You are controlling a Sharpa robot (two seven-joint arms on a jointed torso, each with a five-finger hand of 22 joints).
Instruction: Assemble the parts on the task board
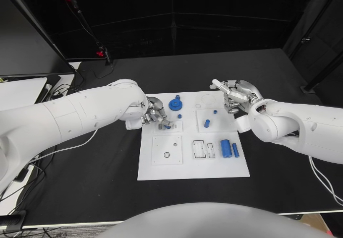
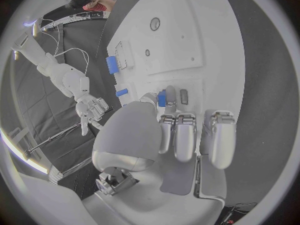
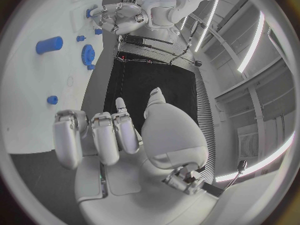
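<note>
The white task board (image 1: 193,166) lies mid-table. My left hand (image 1: 156,115) hovers over its far-left area and pinches a small blue part (image 2: 161,99) between thumb and a finger, close above a small plate (image 1: 170,127). A blue gear (image 1: 176,104) stands at the board's far side, with a small peg (image 1: 179,116) just before it and a short cylinder (image 1: 207,122) further right. Two blue cylinders (image 1: 226,146) lie side by side at the right edge. My right hand (image 1: 236,96) hangs over the far right corner, fingers apart and holding nothing.
A square plate with holes (image 1: 167,150) and a slotted frame (image 1: 202,148) sit on the board's near half. Black table (image 1: 93,188) surrounds the board. Cables (image 1: 61,89) trail at the far left, and a stand (image 1: 100,49) rises behind.
</note>
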